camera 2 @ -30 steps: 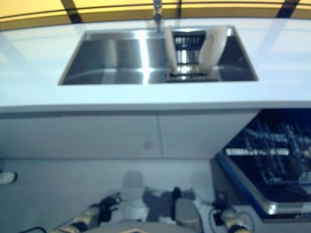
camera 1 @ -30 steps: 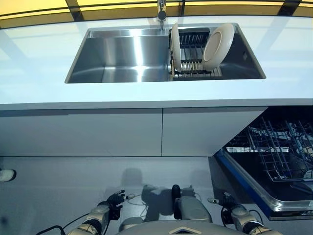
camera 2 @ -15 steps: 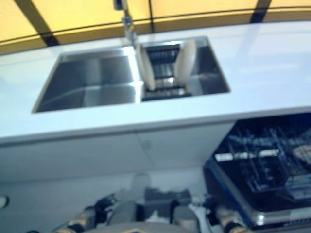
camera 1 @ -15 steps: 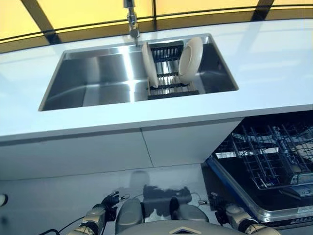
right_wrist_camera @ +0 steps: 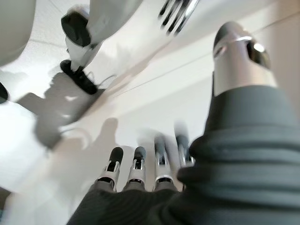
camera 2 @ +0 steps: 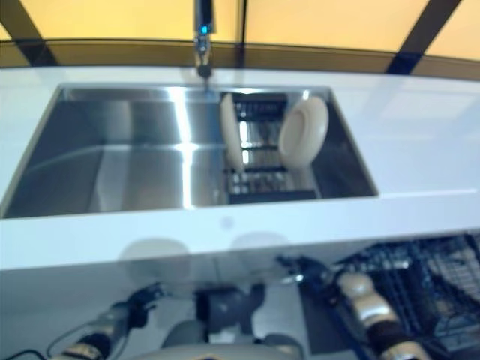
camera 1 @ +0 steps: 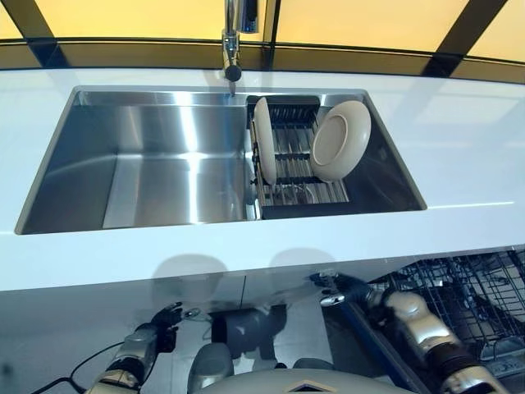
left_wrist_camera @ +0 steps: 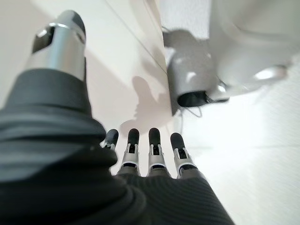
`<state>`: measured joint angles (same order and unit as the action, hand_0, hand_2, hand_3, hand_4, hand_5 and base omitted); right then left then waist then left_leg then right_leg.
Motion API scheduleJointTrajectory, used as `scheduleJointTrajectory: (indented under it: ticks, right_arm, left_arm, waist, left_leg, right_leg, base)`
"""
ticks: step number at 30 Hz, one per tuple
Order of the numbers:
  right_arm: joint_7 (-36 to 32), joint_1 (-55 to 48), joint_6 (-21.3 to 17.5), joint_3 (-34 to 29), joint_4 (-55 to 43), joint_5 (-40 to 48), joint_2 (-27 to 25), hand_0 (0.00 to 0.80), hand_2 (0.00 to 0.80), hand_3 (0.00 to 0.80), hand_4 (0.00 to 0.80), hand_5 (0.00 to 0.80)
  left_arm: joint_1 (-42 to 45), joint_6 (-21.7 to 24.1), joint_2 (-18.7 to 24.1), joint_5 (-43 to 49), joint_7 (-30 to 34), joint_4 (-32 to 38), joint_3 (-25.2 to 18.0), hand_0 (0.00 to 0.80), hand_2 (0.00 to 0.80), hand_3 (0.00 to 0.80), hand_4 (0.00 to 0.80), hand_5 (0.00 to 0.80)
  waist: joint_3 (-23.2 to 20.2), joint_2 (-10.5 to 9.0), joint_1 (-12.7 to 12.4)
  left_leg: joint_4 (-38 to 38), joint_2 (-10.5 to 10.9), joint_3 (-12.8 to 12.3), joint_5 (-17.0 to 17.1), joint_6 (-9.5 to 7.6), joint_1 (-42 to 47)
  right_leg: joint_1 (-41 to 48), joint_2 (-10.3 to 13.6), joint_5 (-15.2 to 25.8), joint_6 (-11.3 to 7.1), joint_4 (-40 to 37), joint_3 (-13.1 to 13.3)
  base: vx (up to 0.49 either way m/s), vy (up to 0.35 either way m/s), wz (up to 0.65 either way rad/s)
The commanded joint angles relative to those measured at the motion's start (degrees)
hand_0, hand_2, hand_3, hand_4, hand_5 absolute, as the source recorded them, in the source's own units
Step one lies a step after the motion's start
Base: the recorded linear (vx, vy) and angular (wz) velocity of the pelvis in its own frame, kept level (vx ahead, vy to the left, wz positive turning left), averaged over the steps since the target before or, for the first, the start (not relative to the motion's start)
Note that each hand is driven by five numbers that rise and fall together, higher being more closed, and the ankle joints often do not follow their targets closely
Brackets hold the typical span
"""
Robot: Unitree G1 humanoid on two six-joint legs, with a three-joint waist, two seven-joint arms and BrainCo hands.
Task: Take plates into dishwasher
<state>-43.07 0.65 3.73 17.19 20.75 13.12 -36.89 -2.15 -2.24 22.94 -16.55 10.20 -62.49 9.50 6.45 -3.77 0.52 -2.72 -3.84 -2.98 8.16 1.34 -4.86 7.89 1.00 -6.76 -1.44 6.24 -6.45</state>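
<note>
The left hand (camera 1: pixel 161 318) hangs low by the floor, under the counter (camera 1: pixel 459 156), with straight, loose fingers (left_wrist_camera: pixel 132 146) and nothing in it. It looks like it is just waiting. Up on the counter is a big shiny sink (camera 1: pixel 139 164) with a tap (camera 1: pixel 232 41) over it. A dark rack (camera 1: pixel 295 168) sits in the right part of the sink, and two plates stand on edge in it, likely so water can run off. One plate (camera 1: pixel 263 151) stands thin side on, and the other plate (camera 1: pixel 340 140) leans toward the right wall. The right hand (camera 1: pixel 344 289) is up near the counter's front edge, fingers loose and empty, probably reaching for a plate. The dishwasher basket (camera 1: pixel 484 287) sits pulled out at the lower right, ready for plates.
</note>
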Motion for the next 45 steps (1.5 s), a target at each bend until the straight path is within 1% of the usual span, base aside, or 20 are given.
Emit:
scheduleJointTrajectory:
  ticks: [1, 2, 4, 5, 6, 10, 14, 20, 26, 28, 31, 32, 34, 35, 37, 38, 39, 40, 43, 45]
  right_arm:
    - [-11.9, 1.7, 2.3, -7.3, -12.0, 11.0, -6.8, 0.000, 0.000, 0.000, 0.000, 0.000]
    - [-13.7, 2.5, 4.2, -9.3, -15.4, 14.4, -8.5, 0.000, 0.000, 0.000, 0.000, 0.000]
    - [-15.2, 3.6, 5.3, -11.0, -17.4, 17.8, -9.8, 0.000, 0.000, 0.000, 0.000, 0.000]
    - [-16.1, 5.0, 7.1, -12.9, -19.8, 21.6, -10.6, 0.000, 0.000, 0.000, 0.000, 0.000]
    - [-15.4, 7.8, 8.5, -15.3, -21.2, 27.2, -11.3, 0.000, 0.000, 0.000, 0.000, 0.000]
    - [-12.4, 13.1, 10.1, -18.6, -21.0, 35.0, -11.3, 0.000, 0.000, 0.000, 0.000, 0.000]
    - [-3.4, 19.5, 5.8, -21.8, -15.0, 43.4, -10.0, 0.000, 0.000, 0.000, 0.000, 0.000]
    - [6.1, 24.0, 3.3, -24.4, -10.2, 48.9, -10.0, 0.000, 0.000, 0.000, 0.000, 0.000]
    - [18.9, 28.7, 0.5, -25.2, -6.0, 47.4, -12.5, 0.000, 0.000, 0.000, 0.000, 0.000]
    - [23.5, 29.1, 0.2, -25.0, -5.9, 43.7, -13.2, 0.000, 0.000, 0.000, 0.000, 0.000]
    - [26.8, 28.8, 1.3, -24.3, -6.1, 41.6, -13.7, 0.000, 0.000, 0.000, 0.000, 0.000]
    - [30.2, 28.9, 2.3, -23.3, -6.3, 39.5, -13.4, 0.000, 0.000, 0.000, 0.000, 0.000]
    - [32.6, 28.8, 1.0, -21.7, -7.0, 37.8, -12.8, 0.000, 0.000, 0.000, 0.000, 0.000]
    - [33.4, 29.5, 0.2, -20.4, -6.8, 35.5, -12.3, 0.000, 0.000, 0.000, 0.000, 0.000]
    - [35.1, 31.6, 1.0, -18.3, -5.6, 33.5, -12.5, 0.000, 0.000, 0.000, 0.000, 0.000]
    - [35.0, 33.0, 0.8, -17.5, -3.5, 32.8, -12.7, 0.000, 0.000, 0.000, 0.000, 0.000]
    - [34.8, 34.0, 1.2, -17.0, -1.9, 33.3, -12.7, 0.000, 0.000, 0.000, 0.000, 0.000]
    - [35.4, 34.1, 2.4, -17.0, -1.7, 32.9, -12.8, 0.000, 0.000, 0.000, 0.000, 0.000]
    - [33.1, 33.8, 6.5, -16.9, 0.2, 30.6, -13.8, 0.000, 0.000, 0.000, 0.000, 0.000]
    - [30.9, 33.6, 8.1, -16.4, 1.3, 30.5, -14.8, 0.000, 0.000, 0.000, 0.000, 0.000]
  left_arm:
    - [0.8, 0.8, 0.1, 1.0, 1.2, -1.5, -2.0, 0.000, 0.000, 0.000, 0.000, 0.000]
    - [1.2, 1.0, 0.1, 1.7, 1.4, -1.6, -2.4, 0.000, 0.000, 0.000, 0.000, 0.000]
    - [1.5, 1.2, 0.1, 2.4, 1.5, -1.7, -2.7, 0.000, 0.000, 0.000, 0.000, 0.000]
    - [1.8, 1.2, 0.0, 3.1, 1.5, -1.8, -3.0, 0.000, 0.000, 0.000, 0.000, 0.000]
    - [2.0, 1.3, -0.2, 3.7, 1.4, -2.4, -3.4, 0.000, 0.000, 0.000, 0.000, 0.000]
    - [2.1, 1.6, -0.7, 4.5, 1.6, -3.3, -4.0, 0.000, 0.000, 0.000, 0.000, 0.000]
    - [1.8, 1.9, -1.5, 5.2, 1.3, -4.3, -3.7, 0.000, 0.000, 0.000, 0.000, 0.000]
    - [1.1, 2.2, -1.9, 5.5, 1.5, -5.5, -2.7, 0.000, 0.000, 0.000, 0.000, 0.000]
    - [0.2, 2.5, -2.7, 5.2, 1.5, -6.8, -0.9, 0.000, 0.000, 0.000, 0.000, 0.000]
    - [-0.1, 2.6, -3.0, 5.4, 1.2, -7.0, -0.2, 0.000, 0.000, 0.000, 0.000, 0.000]
    - [-0.4, 2.1, -3.1, 5.4, 0.3, -7.0, 0.3, 0.000, 0.000, 0.000, 0.000, 0.000]
    - [-0.5, 2.0, -2.8, 5.0, 0.1, -6.8, 0.4, 0.000, 0.000, 0.000, 0.000, 0.000]
    - [-0.2, 1.8, -2.5, 4.9, 0.3, -6.2, 0.5, 0.000, 0.000, 0.000, 0.000, 0.000]
    - [0.5, 1.9, -2.3, 4.0, -0.3, -5.6, 0.9, 0.000, 0.000, 0.000, 0.000, 0.000]
    - [1.0, 2.1, -1.9, 1.9, -1.1, -4.6, 0.6, 0.000, 0.000, 0.000, 0.000, 0.000]
    - [0.7, 1.2, -1.5, 2.2, -0.9, -3.9, -0.7, 0.000, 0.000, 0.000, 0.000, 0.000]
    - [0.4, 0.4, -1.3, 2.1, -1.2, -3.0, -1.2, 0.000, 0.000, 0.000, 0.000, 0.000]
    - [0.0, -0.4, -1.2, 1.4, -1.5, -2.0, -1.6, 0.000, 0.000, 0.000, 0.000, 0.000]
    - [-0.4, -1.9, -1.9, 1.6, 0.3, 0.4, -1.5, 0.000, 0.000, 0.000, 0.000, 0.000]
    - [-0.1, -1.9, -2.6, 1.6, 0.1, 0.3, -0.7, 0.000, 0.000, 0.000, 0.000, 0.000]
  waist:
    - [-1.5, -1.49, -0.7]
    - [-1.8, -1.81, -0.8]
    - [-2.0, -2.01, -0.9]
    - [-2.2, -2.19, -1.0]
    - [-2.7, -2.45, -1.2]
    - [-3.6, -2.58, -1.4]
    - [-4.3, -2.30, -1.7]
    - [-5.1, -1.81, -1.8]
    - [-5.5, -1.32, -1.6]
    - [-5.6, -1.36, -1.5]
    - [-5.9, -1.69, -1.4]
    - [-6.0, -1.98, -1.5]
    - [-5.2, -1.07, -1.1]
    - [-4.6, -0.42, -0.8]
    - [-3.7, -0.01, -0.3]
    - [-2.8, 0.24, -0.2]
    - [-2.1, 0.50, -0.1]
    - [-1.9, 0.75, 0.2]
    - [-2.4, 0.81, -0.3]
    - [-3.1, 0.48, -0.3]
  left_leg:
    - [5.3, -2.7, -2.4, -4.5, 1.18, -2.1]
    - [5.0, -2.8, -2.7, -4.5, 1.32, -2.0]
    - [4.6, -3.0, -2.9, -4.5, 1.48, -1.9]
    - [4.4, -3.1, -3.1, -4.4, 1.63, -1.9]
    - [4.2, -3.1, -3.3, -4.4, 1.87, -2.0]
    - [3.6, -2.9, -3.5, -4.5, 2.01, -1.8]
    - [2.4, -2.4, -3.8, -4.9, 1.78, -0.5]
    - [2.0, -1.7, -4.1, -5.6, 1.30, 0.4]
    - [1.9, -0.7, -3.9, -6.7, 0.77, 1.7]
    - [1.9, -0.1, -3.5, -6.9, 0.49, 1.9]
    - [2.0, 0.9, -3.4, -7.2, -0.04, 1.9]
    - [1.9, 1.6, -3.7, -7.1, -0.46, 1.8]
    - [1.4, 1.3, -4.2, -7.2, -0.81, 2.9]
    - [0.8, 0.7, -4.6, -7.2, -0.44, 4.0]
    - [-0.5, 0.0, -4.8, -7.2, 0.77, 6.5]
    - [-0.9, -0.4, -5.0, -8.1, 0.87, 7.6]
    - [-0.8, -0.9, -5.3, -8.4, 0.86, 8.0]
    - [-0.6, -1.2, -5.2, -8.4, 0.93, 7.9]
    - [-0.6, -1.4, -5.3, -8.1, 1.23, 7.4]
    - [-0.8, -1.2, -5.9, -8.0, 1.44, 7.4]
  right_leg:
    - [-3.4, 6.3, 2.1, -6.35, 1.4, 2.2]
    - [-3.3, 6.3, 2.2, -6.50, 1.2, 2.2]
    - [-3.0, 6.2, 2.2, -6.58, 0.9, 2.2]
    - [-2.8, 6.2, 2.1, -6.60, 0.6, 2.1]
    - [-2.5, 6.3, 2.1, -6.80, 0.2, 2.1]
    - [-2.0, 6.8, 2.5, -7.24, -0.3, 2.0]
    - [-2.2, 7.7, 4.0, -8.24, -0.3, 1.7]
    - [-2.2, 8.4, 5.1, -8.70, -0.4, 1.4]
    - [-2.4, 8.9, 6.3, -8.86, 0.2, 1.6]
    - [-2.4, 9.2, 7.6, -8.94, 0.6, 2.1]
    - [-2.1, 10.0, 9.7, -9.23, 0.9, 2.5]
    - [-2.3, 10.8, 13.1, -9.54, 3.4, 3.5]
    - [-6.2, 10.5, 15.8, -9.41, 10.0, 4.3]
    - [-8.8, 10.6, 14.9, -9.07, 8.9, 3.0]
    - [-11.1, 10.5, 13.8, -8.51, 2.3, -1.3]
    - [-12.7, 10.6, 13.4, -8.18, 2.9, -3.2]
    - [-13.5, 10.4, 13.1, -7.89, 3.7, -3.0]
    - [-13.1, 9.1, 11.0, -7.71, 2.1, -2.5]
    - [-10.0, 8.3, 8.5, -7.14, -1.7, -4.6]
    - [-8.6, 8.0, 8.3, -6.99, -3.9, -5.1]
  base:
    - [0.064, -0.054, -0.07]
    - [0.052, -0.041, -0.10]
    - [0.039, -0.017, -0.12]
    - [0.066, 0.005, -0.20]
    - [0.064, 0.016, -0.21]
    - [0.052, 0.039, -0.24]
    - [0.034, 0.044, 0.05]
    - [0.015, 0.021, 0.22]
    - [0.031, 0.043, 0.05]
    - [0.051, 0.047, -0.14]
    - [0.015, 0.011, -0.01]
    - [-0.033, -0.012, -0.08]
    - [0.005, 0.006, -0.24]
    - [0.074, -0.007, -0.37]
    - [0.087, -0.066, -0.41]
    - [0.029, -0.094, -0.33]
    - [-0.010, -0.082, -0.15]
    - [-0.019, -0.066, 0.00]
    - [-0.014, -0.028, 0.37]
    - [0.026, -0.004, 0.48]
